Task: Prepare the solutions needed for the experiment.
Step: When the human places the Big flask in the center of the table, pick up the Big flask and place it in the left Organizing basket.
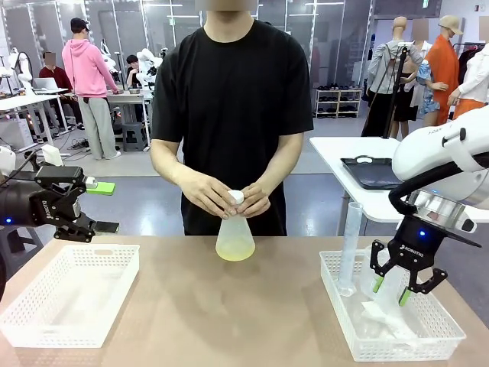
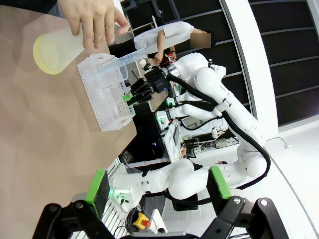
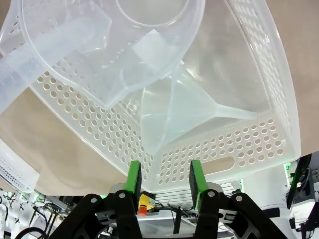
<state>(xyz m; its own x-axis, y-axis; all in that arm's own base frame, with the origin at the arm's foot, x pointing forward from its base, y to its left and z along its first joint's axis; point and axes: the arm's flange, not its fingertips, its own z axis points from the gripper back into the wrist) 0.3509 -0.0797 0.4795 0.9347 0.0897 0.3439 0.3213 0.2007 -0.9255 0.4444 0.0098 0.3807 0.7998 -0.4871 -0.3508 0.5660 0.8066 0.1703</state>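
The solutions show as a pale yellow-green liquid in the bottom of a frosted conical flask [image 1: 234,246] [image 2: 51,51], which stands at the table's far middle. The person's two hands [image 1: 221,195] hold its white-capped neck. My left gripper [image 1: 101,207] [image 2: 158,185] hangs open at the left, above the table edge, with nothing between its fingers. Over the right basket [image 1: 447,330] [image 3: 281,99] hovers my right gripper [image 1: 390,289] [image 3: 164,175], its jaws partly apart and nothing between them. It is also visible from the left wrist [image 2: 130,94].
The right basket holds a tall graduated cylinder [image 1: 351,245] [image 3: 27,57], a clear beaker [image 3: 99,74] and a clear funnel [image 3: 187,114]. A second white basket [image 1: 76,249] stands at the front left. Behind, a white table carries a black tray [image 1: 374,174].
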